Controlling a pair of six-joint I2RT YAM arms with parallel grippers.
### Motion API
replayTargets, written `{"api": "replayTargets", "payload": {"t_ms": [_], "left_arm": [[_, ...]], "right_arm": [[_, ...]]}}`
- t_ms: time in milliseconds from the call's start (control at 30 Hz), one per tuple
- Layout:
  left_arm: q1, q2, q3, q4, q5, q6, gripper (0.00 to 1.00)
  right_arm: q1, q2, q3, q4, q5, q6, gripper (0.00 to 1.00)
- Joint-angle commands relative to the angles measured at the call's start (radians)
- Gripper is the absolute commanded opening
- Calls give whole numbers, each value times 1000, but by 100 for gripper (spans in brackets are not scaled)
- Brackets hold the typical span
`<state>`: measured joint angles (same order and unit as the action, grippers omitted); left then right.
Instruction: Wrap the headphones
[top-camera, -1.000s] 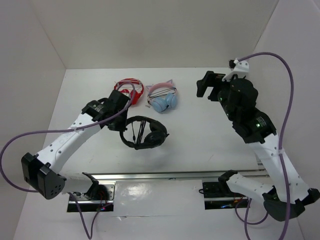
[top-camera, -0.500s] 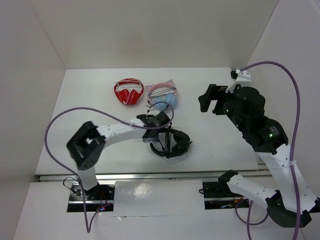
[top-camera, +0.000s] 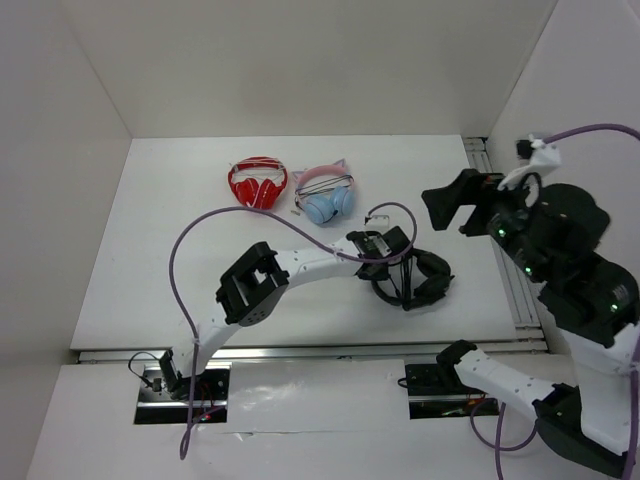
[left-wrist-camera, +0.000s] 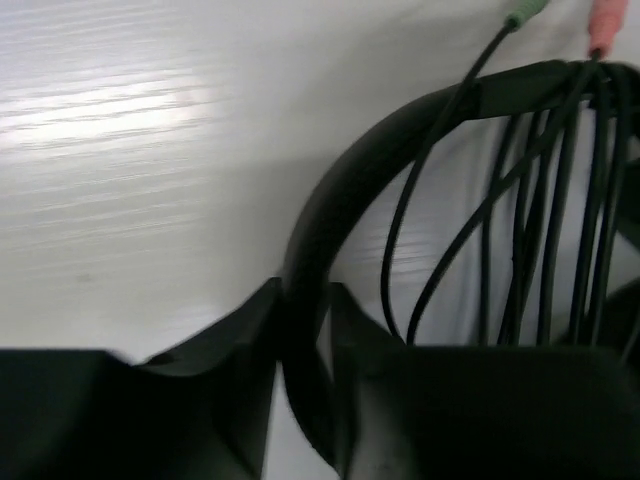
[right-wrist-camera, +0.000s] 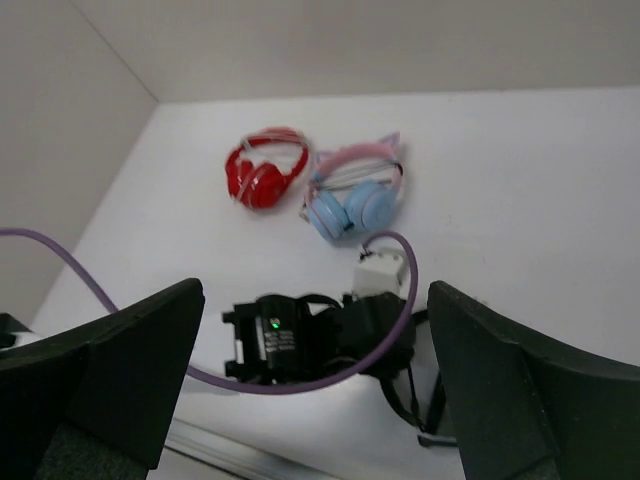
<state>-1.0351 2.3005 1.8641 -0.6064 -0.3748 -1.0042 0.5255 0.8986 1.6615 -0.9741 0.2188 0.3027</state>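
**While the left arm reaches across, the black headset is pinched at its band**

As I read the overhead feed, the headphones (top-camera: 418, 284) lie on the bench (top-camera: 170, 220) right of centre and towards the near edge; the left arm stretches across to them from its base, with its purple cable (top-camera: 188, 240) arching above it. The left end effector (top-camera: 392, 250) sits at the headset's left side; in its wrist view the two fingers (left-wrist-camera: 240, 350) are closed narrowly on the headband (left-wrist-camera: 400, 130), which passes up between them and curves off to the right. Several strands of the thin black cable (left-wrist-camera: 530, 200) run across the span under the band; a green plug (left-wrist-camera: 525, 12) and a pink plug (left-wrist-camera: 603, 25) show at the top edge of that view, blurred. I cannot tell from here whether the earcups touch the bench or are slightly lifted.

The right end effector (top-camera: 452, 207) hangs over the bench's right side, apart from the headset; its fingers (right-wrist-camera: 110, 370) stand wide with nothing between them.

Towards the back, the red headphones (top-camera: 258, 183) and the cat-ear headphones (top-camera: 327, 195) lie just beside each other, well apart from the black set.
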Motion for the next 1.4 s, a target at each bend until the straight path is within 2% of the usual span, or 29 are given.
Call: {"api": "replayTargets", "payload": {"t_ms": [0,33,100,133,167,333,467,533,667,700,767,800,833,933,967,1100,1267,1367], "left_arm": [[-31,79,58,43,115,-62,42],[-31,62,28,62,128,-50,46],[-31,18,-34,162,186,-14,62],[-42,-8,-93,187,198,8,85],[-42,-69,-121,204,198,24,100],[-51,-277,-272,134,65,15,100],[-31,-418,-316,-56,-90,-60,100],[-31,-473,-316,-220,-169,-92,100],[-42,-708,-374,-423,-269,-138,100],[-63,-837,-400,-464,-292,-167,100],[-86,-982,-425,-594,-347,-201,100],[-97,-1057,-439,-633,-348,-214,100],[-97,-1211,-448,-662,-348,-214,100],[-97,-1439,-477,-710,-317,-177,100],[-97,-1566,-486,-723,-297,-163,100],[-79,-1763,-477,-759,-257,-102,100],[-1,-1793,-477,-759,-231,8,100],[114,-1773,-487,-759,-210,88,100]], "right_arm": [[-19,17,135,-95,-33,-5,100],[-31,26,135,-95,-42,-14,100],[-32,4,109,-78,-53,-14,100],[-32,-6,92,-78,-53,-14,100],[-32,-6,55,-62,-67,-14,100],[-50,-44,-32,0,-134,7,100],[-79,-44,-45,9,-194,16,100],[-90,-53,-30,-4,-228,16,100],[-139,-53,41,-81,-281,-5,100],[-162,-53,78,-103,-294,-5,100],[-162,-67,89,-135,-317,-5,100],[-162,-67,107,-164,-329,-5,100],[-174,-76,130,-181,-329,-5,100],[-183,-131,130,-204,-329,4,100],[-196,-167,104,-213,-329,4,100],[-216,-240,17,-244,-316,4,100],[-226,-300,-107,-258,-257,4,100],[-226,-320,-161,-278,-233,4,100]]}}
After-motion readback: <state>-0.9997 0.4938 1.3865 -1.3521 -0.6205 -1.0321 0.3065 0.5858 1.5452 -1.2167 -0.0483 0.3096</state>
